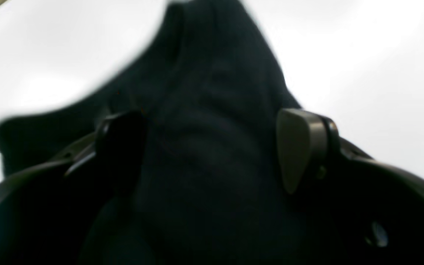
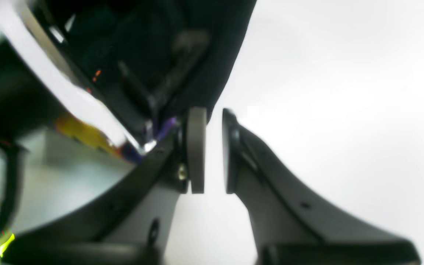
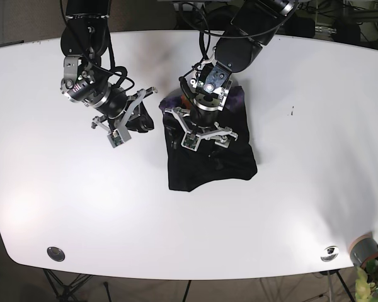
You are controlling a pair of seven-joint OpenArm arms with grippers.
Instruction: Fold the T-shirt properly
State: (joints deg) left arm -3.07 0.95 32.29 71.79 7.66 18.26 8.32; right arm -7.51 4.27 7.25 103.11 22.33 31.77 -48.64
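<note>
The black T-shirt (image 3: 208,167) lies as a folded, bunched rectangle in the middle of the white table (image 3: 315,157). My left gripper (image 3: 201,135) hangs over its upper half, open. In the left wrist view the left gripper (image 1: 208,121) straddles a raised ridge of the shirt (image 1: 212,73) with its fingers wide apart. My right gripper (image 3: 140,118) hovers over bare table just left of the shirt and holds nothing. In the right wrist view the right gripper (image 2: 212,110) has only a narrow slit between its pads, with the shirt's edge (image 2: 219,44) beyond.
A purple patch (image 3: 238,97) shows at the shirt's far edge under the left arm. Two round metal fittings (image 3: 55,253) (image 3: 329,253) sit near the table's front edge. A grey pot with a plant (image 3: 368,258) stands past the front right corner.
</note>
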